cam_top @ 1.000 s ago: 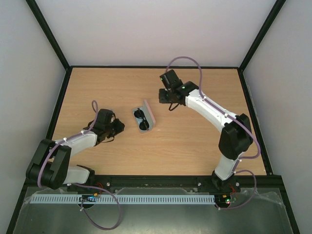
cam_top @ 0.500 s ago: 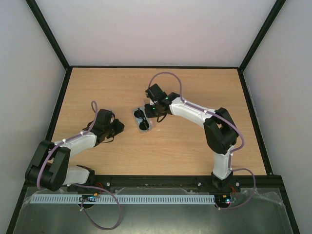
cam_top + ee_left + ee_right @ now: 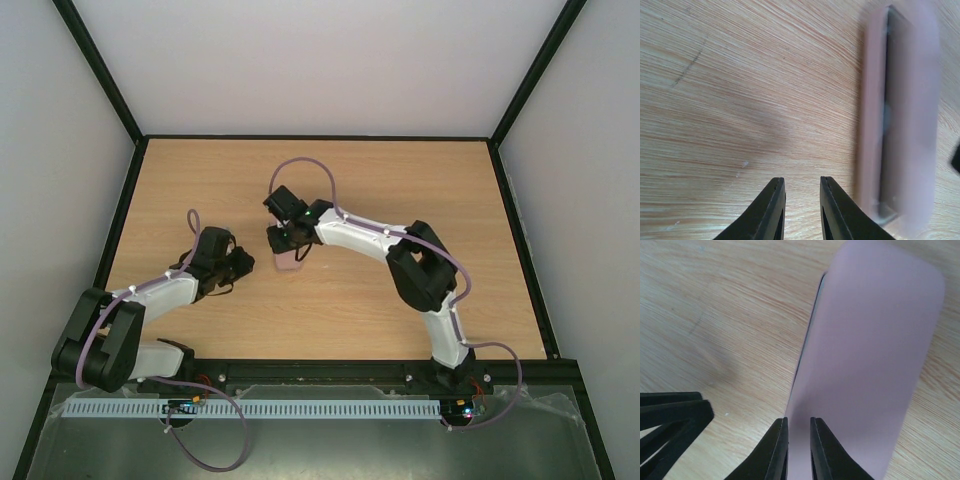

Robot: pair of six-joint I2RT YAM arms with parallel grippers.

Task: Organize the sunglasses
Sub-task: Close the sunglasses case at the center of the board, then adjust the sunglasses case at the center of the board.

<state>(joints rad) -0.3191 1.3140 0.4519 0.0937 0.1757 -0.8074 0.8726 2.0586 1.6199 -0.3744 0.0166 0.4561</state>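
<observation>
The pinkish case [image 3: 293, 262] lies in the middle of the table with its lid folded down. A wide dark gap still shows along its edge in the left wrist view [image 3: 900, 115], where it is blurred. The sunglasses are hidden inside it. My right gripper [image 3: 280, 240] is over the case's far end, its fingertips [image 3: 799, 427] nearly shut and empty against the pink lid [image 3: 875, 355]. My left gripper [image 3: 243, 263] rests low on the wood just left of the case, slightly open and empty [image 3: 802, 187].
My left gripper's black fingers [image 3: 670, 415] show at the lower left of the right wrist view, close to the case. Black frame rails [image 3: 320, 137] border the wooden table [image 3: 420, 190]. No cloth is in view.
My right arm has swung left from the table's back centre to the case. The lid, open with the sunglasses showing before, is now folded down. The left arm has not moved.
</observation>
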